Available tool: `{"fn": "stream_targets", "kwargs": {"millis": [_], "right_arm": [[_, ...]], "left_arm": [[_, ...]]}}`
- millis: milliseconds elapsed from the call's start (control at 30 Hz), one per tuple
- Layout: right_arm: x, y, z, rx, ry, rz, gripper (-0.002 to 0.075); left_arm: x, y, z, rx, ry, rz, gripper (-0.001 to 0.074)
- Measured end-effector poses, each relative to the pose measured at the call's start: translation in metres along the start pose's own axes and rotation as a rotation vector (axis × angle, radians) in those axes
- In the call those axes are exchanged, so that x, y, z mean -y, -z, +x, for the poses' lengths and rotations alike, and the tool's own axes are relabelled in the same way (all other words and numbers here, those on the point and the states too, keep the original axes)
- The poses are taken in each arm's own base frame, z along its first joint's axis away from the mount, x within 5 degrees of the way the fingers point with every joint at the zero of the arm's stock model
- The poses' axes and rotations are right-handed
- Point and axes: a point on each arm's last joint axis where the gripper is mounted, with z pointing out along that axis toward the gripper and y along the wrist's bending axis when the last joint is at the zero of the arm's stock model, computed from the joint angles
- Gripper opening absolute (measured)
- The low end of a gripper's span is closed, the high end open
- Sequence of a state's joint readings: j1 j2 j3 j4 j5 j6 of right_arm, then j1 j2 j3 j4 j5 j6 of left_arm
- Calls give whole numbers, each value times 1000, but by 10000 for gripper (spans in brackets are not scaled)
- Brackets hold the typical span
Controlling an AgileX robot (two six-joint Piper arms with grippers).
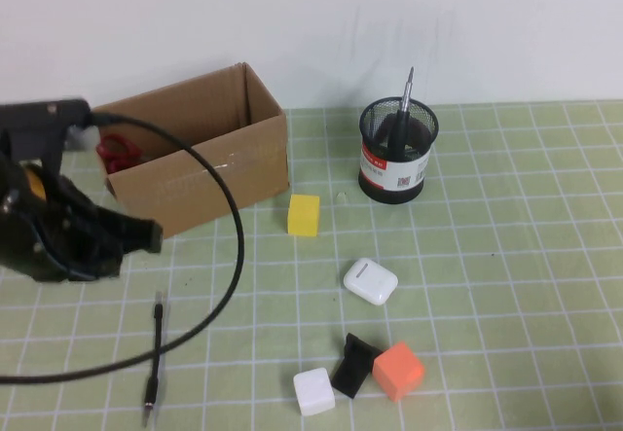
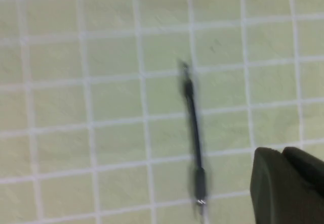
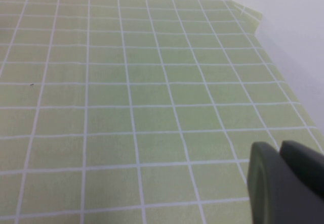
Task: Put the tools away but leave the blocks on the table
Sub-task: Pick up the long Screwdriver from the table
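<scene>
The thin black rod (image 1: 154, 358) lies on the green grid mat (image 1: 506, 256) at the front left; it also shows in the left wrist view (image 2: 193, 133). My left gripper (image 1: 146, 236) hovers above the mat just behind the rod, shut and empty (image 2: 281, 155). The red-handled scissors (image 1: 117, 151) lie inside the cardboard box (image 1: 204, 173). The screwdriver (image 1: 404, 110) stands in the black mesh cup (image 1: 394, 154). The yellow cube (image 1: 304, 215), white cube (image 1: 313, 391), black block (image 1: 354, 366) and orange cube (image 1: 399, 371) sit on the mat. My right gripper (image 3: 278, 150) is shut over bare mat, out of the high view.
A glossy white rounded case (image 1: 370, 280) lies mid-table. The left arm's black cable (image 1: 234, 256) loops over the mat in front of the box. The mat's far corner and the wall show in the right wrist view (image 3: 248, 14).
</scene>
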State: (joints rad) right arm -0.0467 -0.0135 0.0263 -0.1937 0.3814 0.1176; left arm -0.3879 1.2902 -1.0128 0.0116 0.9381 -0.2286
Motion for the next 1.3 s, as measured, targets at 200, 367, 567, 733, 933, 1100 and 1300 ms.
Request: {"fn": "stream_targets", "kwargs": {"millis": [200, 367, 567, 733, 933, 1100, 1300], "right_arm": [[0, 0, 0, 0, 0, 0, -11], [0, 0, 0, 0, 0, 0, -11], [0, 0, 0, 0, 0, 0, -11], [0, 0, 0, 0, 0, 0, -11], [0, 0, 0, 0, 0, 0, -11], [0, 0, 0, 0, 0, 0, -11], [0, 0, 0, 0, 0, 0, -11]], "left_arm": [[0, -15, 14, -48, 32, 18, -1], [-2, -23, 19, -32, 38, 11, 1], [-3, -28, 17, 25, 50, 16, 141], [-2, -38, 15, 9, 60, 12, 247], [-2, -76, 15, -114, 95, -22, 263], [0, -104, 10, -107, 105, -20, 264], [0, -126, 8, -102, 111, -19, 264]]}}
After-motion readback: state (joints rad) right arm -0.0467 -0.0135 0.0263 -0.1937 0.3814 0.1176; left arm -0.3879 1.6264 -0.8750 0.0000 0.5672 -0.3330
